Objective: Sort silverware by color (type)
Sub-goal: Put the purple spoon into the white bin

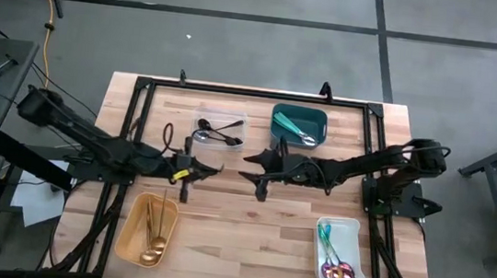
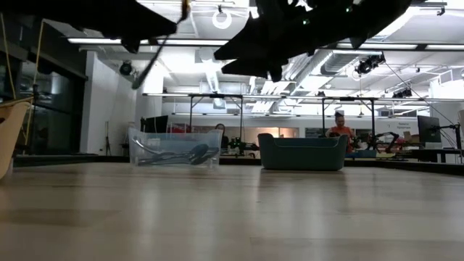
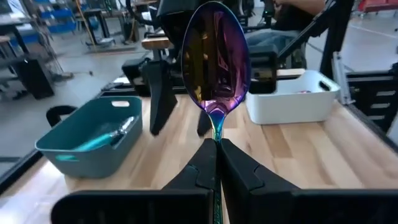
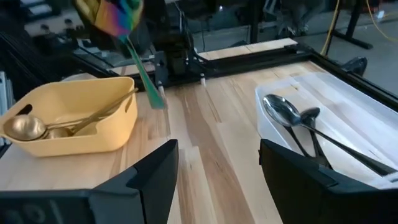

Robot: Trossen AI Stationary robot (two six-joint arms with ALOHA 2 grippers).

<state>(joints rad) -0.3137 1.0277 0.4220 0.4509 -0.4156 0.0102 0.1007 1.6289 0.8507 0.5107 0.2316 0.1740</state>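
My left gripper point(image 1: 212, 169) hovers over the table's middle, shut on an iridescent pink-purple spoon point(image 3: 214, 59), which also shows in the right wrist view point(image 4: 118, 17). Facing it from the right, my right gripper point(image 1: 252, 174) hangs open with nothing between its fingers point(image 4: 155, 180). Gold spoons point(image 4: 28, 127) lie in a yellow container point(image 1: 148, 230). Black spoons point(image 4: 298, 121) lie in a clear container point(image 1: 219, 131). Teal-handled utensils point(image 3: 115, 134) lie in a teal container point(image 1: 298, 126). Iridescent spoons point(image 1: 338, 271) lie in a white container point(image 1: 340, 250). My left gripper pinches the spoon at its neck point(image 3: 215, 132), just under the bowl, between its two fingers point(image 3: 239, 171). The fingers reach out about level toward the table's right. The bowl stands above the fingertips, and the greenish handle point(image 4: 144, 71) slants down below them. The spoon is clear of the table.
The four containers sit near the table's corners, with bare wood between them under both grippers. A black frame point(image 1: 253, 93) runs along the table's edges. In the low view, people sit in the room beyond the table point(image 2: 339, 127).
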